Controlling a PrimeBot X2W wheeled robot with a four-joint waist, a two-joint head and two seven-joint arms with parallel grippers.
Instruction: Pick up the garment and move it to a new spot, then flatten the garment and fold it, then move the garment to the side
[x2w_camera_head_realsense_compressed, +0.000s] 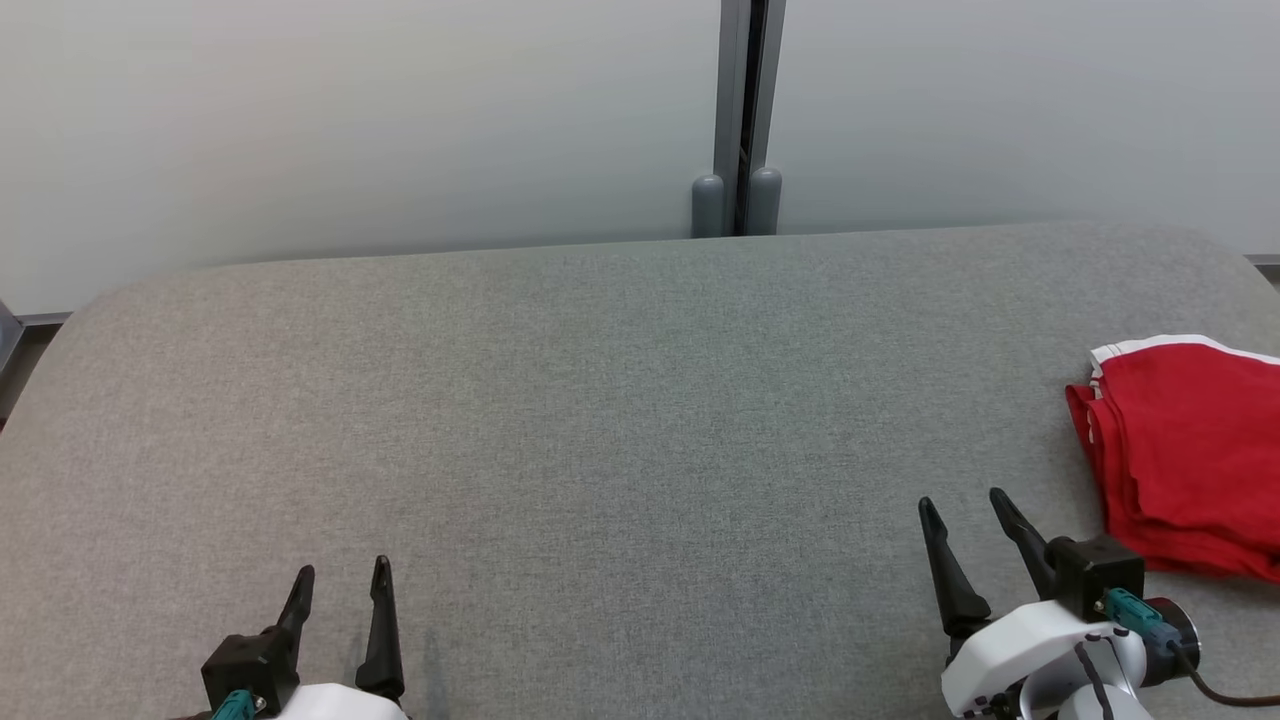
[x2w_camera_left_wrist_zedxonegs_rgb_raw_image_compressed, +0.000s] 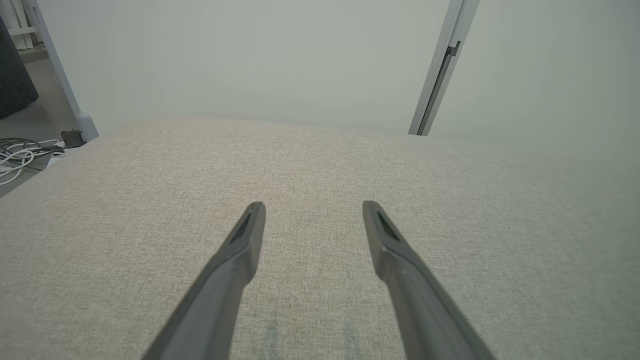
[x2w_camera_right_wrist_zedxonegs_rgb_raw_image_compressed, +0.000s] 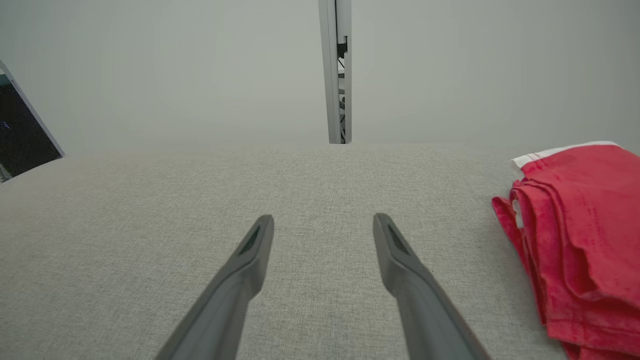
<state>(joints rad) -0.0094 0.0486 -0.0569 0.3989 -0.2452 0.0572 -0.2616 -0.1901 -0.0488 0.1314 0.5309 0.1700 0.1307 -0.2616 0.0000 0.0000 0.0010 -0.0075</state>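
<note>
Garment (x2w_camera_head_realsense_compressed: 1190, 450): red, white trim (x2w_camera_head_realsense_compressed: 1150, 347) along its far side. It lies on the grey cloth-covered table (x2w_camera_head_realsense_compressed: 600, 400) at the right edge, about midway between the near and far edges, and partly runs out of the head view. Stacked layers show along its left side, so it reads as folded. Its long axis appears to run near-to-far, roughly parallel to the right edge.

Key relation: the garment lies to the right of the right hand (x2w_camera_head_realsense_compressed: 961, 498) and slightly farther from the robot. Near, but apart, with a strip of bare cloth between the fingers and the fold. The left hand (x2w_camera_head_realsense_compressed: 343, 565) is well apart from it, toward the near left corner. The right arm is clearly the nearer one.

Right hand: low over the table near the near edge. Fingers point toward the far edge, leaning a little left, away from the garment. Jaws spread wide, nothing between them.

Left hand: same low pose by the near edge. Fingers point toward the far edge, jaws spread wide, holding nothing.

Judgement: folded and lying at the side, the garment looks like the task's end state. If it must be shifted again, the right hand would need to turn right toward the layered edge.
</note>
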